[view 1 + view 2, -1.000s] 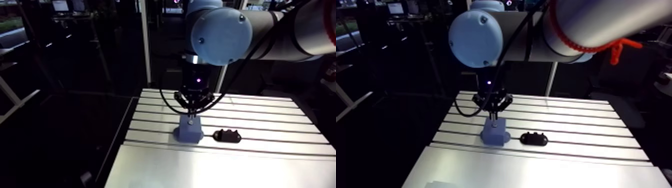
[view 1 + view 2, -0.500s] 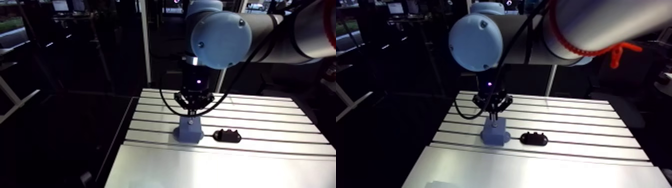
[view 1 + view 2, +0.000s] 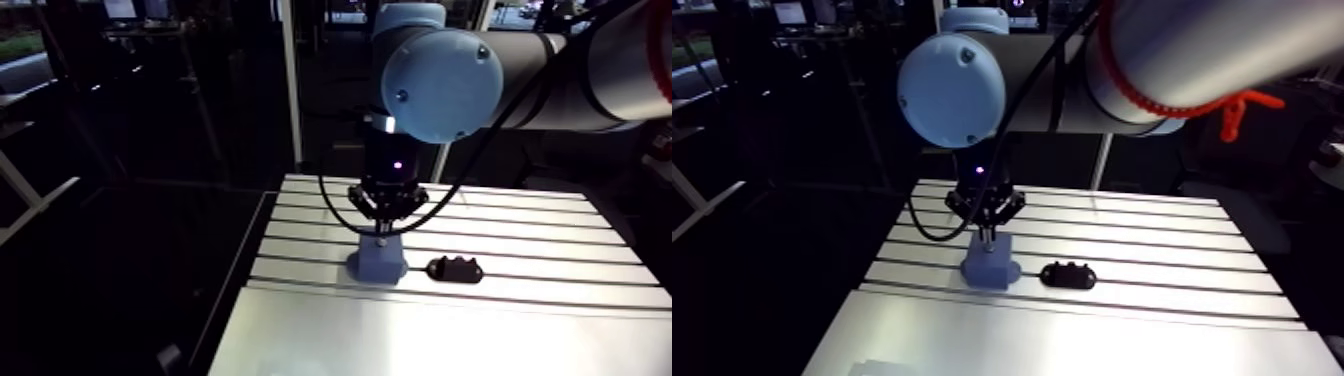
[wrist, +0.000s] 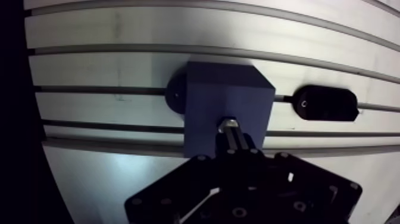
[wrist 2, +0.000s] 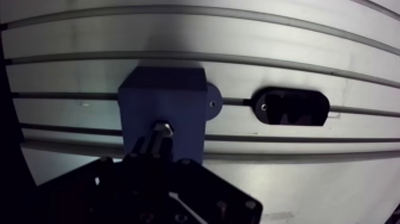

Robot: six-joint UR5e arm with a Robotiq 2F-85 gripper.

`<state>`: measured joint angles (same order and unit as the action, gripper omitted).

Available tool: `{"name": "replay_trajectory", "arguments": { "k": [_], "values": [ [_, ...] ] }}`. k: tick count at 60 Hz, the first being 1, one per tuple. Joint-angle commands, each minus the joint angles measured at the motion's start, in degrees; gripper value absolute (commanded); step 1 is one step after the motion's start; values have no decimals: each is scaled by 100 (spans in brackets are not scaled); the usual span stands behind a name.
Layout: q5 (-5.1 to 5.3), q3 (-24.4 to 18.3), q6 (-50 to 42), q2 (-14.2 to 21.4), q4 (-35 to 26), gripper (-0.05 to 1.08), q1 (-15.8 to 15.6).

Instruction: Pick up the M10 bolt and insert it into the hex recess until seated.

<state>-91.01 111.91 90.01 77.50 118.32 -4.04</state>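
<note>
A blue-grey block [image 4: 223, 95] with round side tabs stands on the slotted table [image 4: 119, 65]. In the wrist view, the metal end of the M10 bolt [image 4: 228, 126] shows at the block's top face, just ahead of my gripper [image 4: 233, 140]. The dark fingers are closed around its shank, so the gripper is shut on the bolt. Whether the bolt's end sits inside the hex recess is hidden by the bolt itself. In the arm view, the gripper [image 3: 382, 226] hangs straight over the block [image 3: 377, 266], and the bolt reaches down to the block's top.
A black oblong part [image 4: 327, 103] lies in a table slot a short way beside the block, also visible in the arm view [image 3: 454, 268]. The table's left edge [image 3: 240, 300] drops off into dark floor close to the block.
The gripper stays over the block with the bolt in it. Only the arm's large joint has shifted slightly in the arm view.
</note>
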Motion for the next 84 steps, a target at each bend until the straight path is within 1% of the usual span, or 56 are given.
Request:
{"name": "replay_trajectory", "arguments": {
  "k": [1, 74, 84],
  "values": [
    [0, 2, -5, -45, 3, 108, 0],
    [9, 44, 12, -126, 13, 108, 0],
    [9, 62, 21, -126, 106, 108, 0]
  ]
}}
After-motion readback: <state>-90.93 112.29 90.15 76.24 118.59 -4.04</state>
